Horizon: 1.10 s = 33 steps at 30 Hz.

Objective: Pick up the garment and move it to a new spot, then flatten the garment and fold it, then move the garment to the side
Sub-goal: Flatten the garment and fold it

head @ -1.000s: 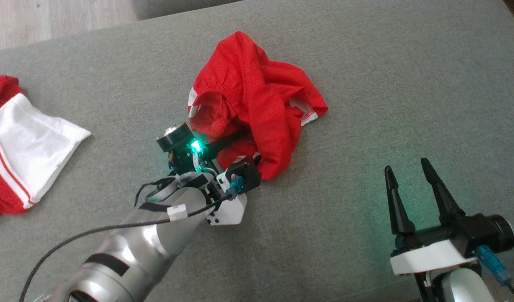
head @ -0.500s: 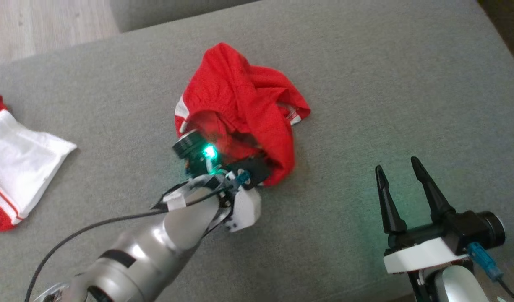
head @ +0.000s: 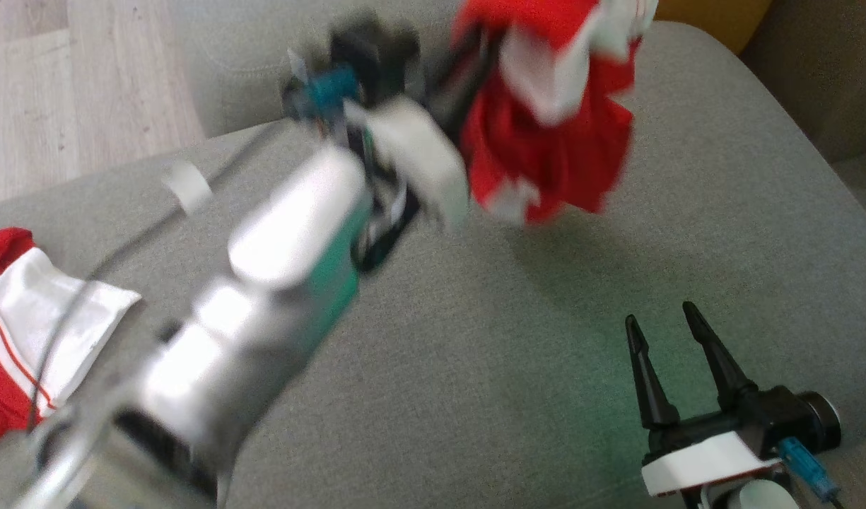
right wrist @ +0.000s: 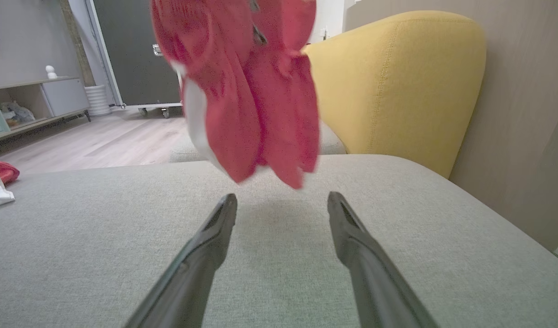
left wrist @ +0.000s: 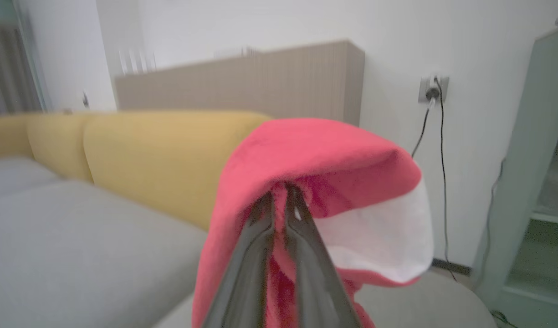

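the left gripper (left wrist: 279, 189) pinches the red garment (left wrist: 315, 150) above the grey sofa (head: 546, 353); the right gripper (head: 658, 312) is spread, empty.

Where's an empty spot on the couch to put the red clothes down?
The widest bare patch of the grey sofa cushion lies under the hanging red garment, between the left arm and the right gripper, whose jaws stand open. It's crowded at the left edge, where another red-and-white garment lies.

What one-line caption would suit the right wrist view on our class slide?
Open right gripper hovers over the grey cushion while the red-and-white garment hangs clear of it ahead.
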Motion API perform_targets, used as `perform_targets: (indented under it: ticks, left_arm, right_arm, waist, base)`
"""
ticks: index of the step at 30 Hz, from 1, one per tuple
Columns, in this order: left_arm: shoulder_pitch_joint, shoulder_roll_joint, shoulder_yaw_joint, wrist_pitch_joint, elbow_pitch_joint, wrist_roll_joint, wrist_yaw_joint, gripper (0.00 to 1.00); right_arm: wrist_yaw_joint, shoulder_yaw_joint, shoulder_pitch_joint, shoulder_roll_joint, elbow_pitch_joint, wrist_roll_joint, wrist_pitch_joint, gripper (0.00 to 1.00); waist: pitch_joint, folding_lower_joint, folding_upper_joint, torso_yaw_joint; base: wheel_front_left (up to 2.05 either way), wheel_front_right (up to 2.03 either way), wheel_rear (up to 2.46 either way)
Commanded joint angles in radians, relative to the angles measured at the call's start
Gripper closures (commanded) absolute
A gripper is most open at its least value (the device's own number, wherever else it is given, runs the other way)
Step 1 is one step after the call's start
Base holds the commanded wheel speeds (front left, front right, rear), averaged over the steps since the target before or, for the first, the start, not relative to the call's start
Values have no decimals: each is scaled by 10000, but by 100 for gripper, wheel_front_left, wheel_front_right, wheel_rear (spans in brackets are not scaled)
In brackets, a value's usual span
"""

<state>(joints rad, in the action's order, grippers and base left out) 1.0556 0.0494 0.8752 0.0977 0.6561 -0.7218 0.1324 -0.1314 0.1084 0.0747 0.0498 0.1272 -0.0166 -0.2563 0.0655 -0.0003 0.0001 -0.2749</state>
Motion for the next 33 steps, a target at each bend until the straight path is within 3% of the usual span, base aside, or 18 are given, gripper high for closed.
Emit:
perform_targets:
  ticks: [1,4,7,16,27,33]
  left_arm:
    - [-1091,498,349,-632,-118,-637,-18,100]
    - [-2765,1044,1253,-1234,164,-1317,-18,100]
    - [-4422,1387,1762,-1021,632,-1673,-18,100]
    - [-5503,1594,1905,313,502,-1344,-442,100]
    - [-4579,2794,1246,1293,-1093,-366,-2083,100]
    - [-5810,3069,1154,1131,-2334,-742,-2743,100]
  right_arm:
    - [7,191,-133,23,-310,-71,-55,0]
    - [7,238,-19,14,-281,-111,-55,0]
    - [7,161,83,9,-322,-207,-55,0]
    - [7,-160,449,6,-309,-143,-55,0]
    - [7,-8,348,70,-120,-223,-55,0]
    - [7,44,327,86,-75,-303,-55,0]
  waist:
    - [-62,3,-1,67]
    - [-72,3,-1,147]
    - [-120,3,-1,337]
    - [-443,3,-1,1288]
    - [-619,3,-1,2298]
    - [-417,3,-1,2594]
  base:
    - [0,0,0]
    - [0,0,0]
    - [0,0,0]
    - [0,0,0]
    - [0,0,0]
    - [0,0,0]
